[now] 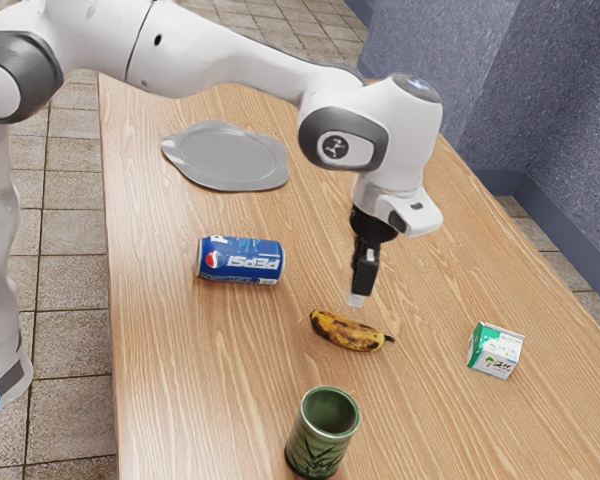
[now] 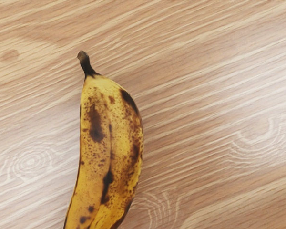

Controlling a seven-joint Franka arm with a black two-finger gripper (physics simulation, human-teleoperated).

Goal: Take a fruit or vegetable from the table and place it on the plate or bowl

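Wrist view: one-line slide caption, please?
Brown-spotted yellow banana, dark stem intact, lying flat on the light wood-grain table.

Our arm (image 1: 210, 55) stretches in from the exterior view's upper left and bends down at the wrist (image 1: 380, 140) (nearly vertical); our gripper (image 1: 358, 295) points straight down.

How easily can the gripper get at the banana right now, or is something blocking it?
Probably easily: the gripper hangs just above the banana, which lies alone on bare table. The soda can, green cup and carton all sit well apart from it.
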